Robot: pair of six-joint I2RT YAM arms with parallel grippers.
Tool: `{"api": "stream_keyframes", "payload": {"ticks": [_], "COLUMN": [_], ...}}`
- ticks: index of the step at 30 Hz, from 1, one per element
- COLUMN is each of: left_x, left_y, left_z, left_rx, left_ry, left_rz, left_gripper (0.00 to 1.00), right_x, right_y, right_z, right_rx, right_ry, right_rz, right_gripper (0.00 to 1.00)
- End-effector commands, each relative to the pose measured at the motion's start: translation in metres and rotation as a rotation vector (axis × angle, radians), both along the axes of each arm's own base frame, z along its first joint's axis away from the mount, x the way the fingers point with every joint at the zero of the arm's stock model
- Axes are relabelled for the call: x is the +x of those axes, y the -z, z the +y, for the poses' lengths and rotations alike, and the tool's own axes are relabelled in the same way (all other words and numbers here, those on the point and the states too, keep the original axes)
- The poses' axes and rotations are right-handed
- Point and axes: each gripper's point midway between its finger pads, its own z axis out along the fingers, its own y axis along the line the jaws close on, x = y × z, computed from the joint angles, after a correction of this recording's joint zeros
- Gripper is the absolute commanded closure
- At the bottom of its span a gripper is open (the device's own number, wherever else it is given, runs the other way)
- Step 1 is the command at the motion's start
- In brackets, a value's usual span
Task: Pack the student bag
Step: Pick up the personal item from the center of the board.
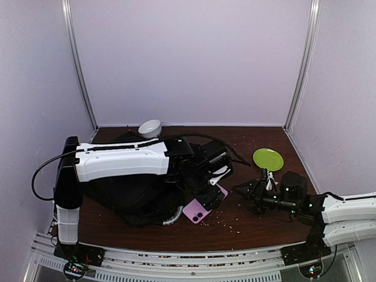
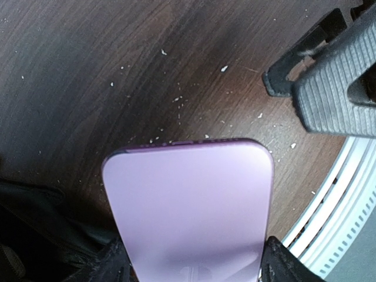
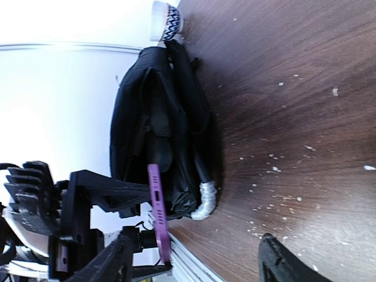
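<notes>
Sprawling limp over the worktop [image 1: 252,138], the bag [image 1: 126,197] lies beneath the left arm [image 1: 120,160]. Its grey handle [image 1: 172,217] curls out at one corner. Slumped flat like this, its mouth will not stand open by itself, and no view shows whether a zip is undone.

The left arm reaches right across the bag, so the left fingers [image 2: 282,267] come out just past the handle corner. They pinch a phone [image 1: 202,210] by its two long edges — a hold that leaves the free end bare for the right fingers to take. From the right wrist the phone shows edge-on, just beside the handle, so I judge it is being lined up to be handed over rather than dropped.

The right fingers [image 3: 276,264] are spread with nothing between them, on the far side of the phone from the bag and pointing toward it. They are likely placed there to take hold of the phone.

A green plate [image 1: 268,158] lies well apart from the bag, beyond the right fingers. A white bowl [image 1: 150,127] sits at the bag's far edge, touching or just beside it — neither is in the way. Pale crumbs [image 1: 229,220] dot the worktop near the handle corner.
</notes>
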Motion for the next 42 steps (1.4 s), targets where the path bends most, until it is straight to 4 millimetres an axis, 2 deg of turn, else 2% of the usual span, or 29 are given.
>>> {"api": "stream_keyframes", "payload": {"ticks": [1,10,14,23,30,39,42], "left_x": [0.004,0.005,0.004,0.001,0.000,0.000,0.000], "left_y": [-0.033,-0.037,-0.040,-0.048,-0.048,-0.050,-0.050], "left_z": [-0.007,-0.008,-0.009,-0.013,-0.015,-0.016,-0.016], "left_rx": [-0.104,-0.117,-0.124,-0.161,-0.170,-0.176,-0.177], "left_ry": [-0.011,-0.013,-0.011,0.000,0.004,0.002,0.004], "left_rz": [-0.029,-0.033,-0.031,-0.020,-0.017,-0.015,-0.012], "left_gripper": [0.56,0.56,0.57,0.57,0.57,0.57,0.57], "right_x": [0.007,0.008,0.009,0.008,0.008,0.005,0.005], "right_y": [-0.036,-0.040,-0.041,-0.033,-0.043,-0.045,-0.045], "right_z": [0.017,0.038,0.043,0.047,0.052,0.051,0.050], "right_rx": [0.137,0.171,0.190,0.205,0.266,0.286,0.285], "right_ry": [-0.029,-0.094,-0.108,-0.122,-0.139,-0.146,-0.147], "right_rz": [-0.042,-0.017,-0.012,0.015,0.001,-0.001,-0.002], "right_gripper": [0.31,0.42,0.49,0.58,0.72,0.99,1.00]}}
